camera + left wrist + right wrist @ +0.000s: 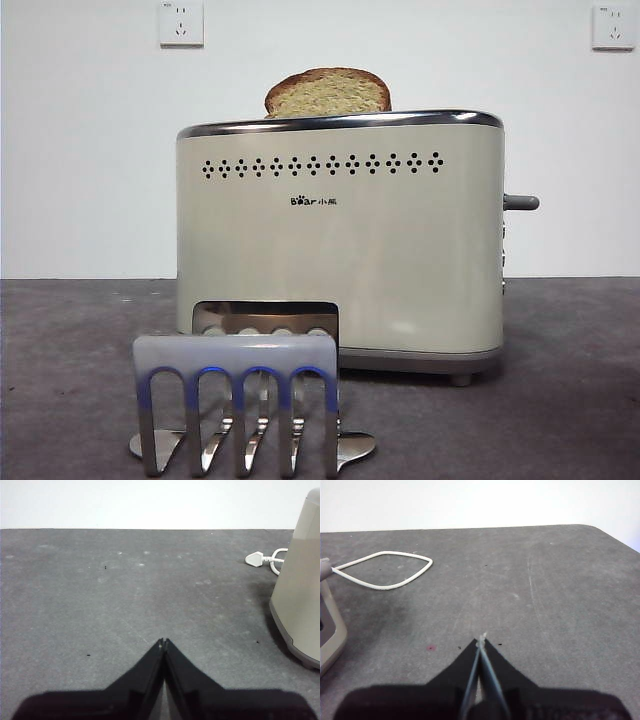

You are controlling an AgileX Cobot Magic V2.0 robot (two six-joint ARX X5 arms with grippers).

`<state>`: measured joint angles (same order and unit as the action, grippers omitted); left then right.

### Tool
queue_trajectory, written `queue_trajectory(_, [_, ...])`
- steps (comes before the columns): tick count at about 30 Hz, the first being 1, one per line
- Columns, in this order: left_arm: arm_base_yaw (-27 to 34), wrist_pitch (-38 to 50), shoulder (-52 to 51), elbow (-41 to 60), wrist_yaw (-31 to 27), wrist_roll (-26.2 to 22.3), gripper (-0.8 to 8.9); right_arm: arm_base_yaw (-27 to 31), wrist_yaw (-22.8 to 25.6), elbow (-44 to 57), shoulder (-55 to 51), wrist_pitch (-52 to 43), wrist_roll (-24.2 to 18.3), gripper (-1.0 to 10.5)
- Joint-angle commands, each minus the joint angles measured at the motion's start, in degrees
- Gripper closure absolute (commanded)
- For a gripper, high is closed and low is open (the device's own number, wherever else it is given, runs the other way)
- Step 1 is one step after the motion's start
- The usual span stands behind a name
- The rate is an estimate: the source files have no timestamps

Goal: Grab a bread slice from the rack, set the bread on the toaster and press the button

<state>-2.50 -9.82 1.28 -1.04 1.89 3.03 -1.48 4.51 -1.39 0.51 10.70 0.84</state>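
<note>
Bread: the slice of bread pokes up out of the toaster.
Rack: the rack stands in front.
Left hand: closed, holding nothing, low over the worktop.
Right hand: closed, holding nothing.

rack fronts toaster | button side unobstructed
</note>
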Motion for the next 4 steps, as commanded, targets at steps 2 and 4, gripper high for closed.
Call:
queue_trajectory(2, [-0.2,0.4,0.0,0.6,0.0,-0.4,8.17,0.0,0.0,0.5,0.0,-0.2,0.5,9.5])
queue_trajectory(4, [-0.2,0.4,0.0,0.6,0.0,-0.4,8.17,0.0,0.0,0.5,0.0,-0.2,0.5,9.5])
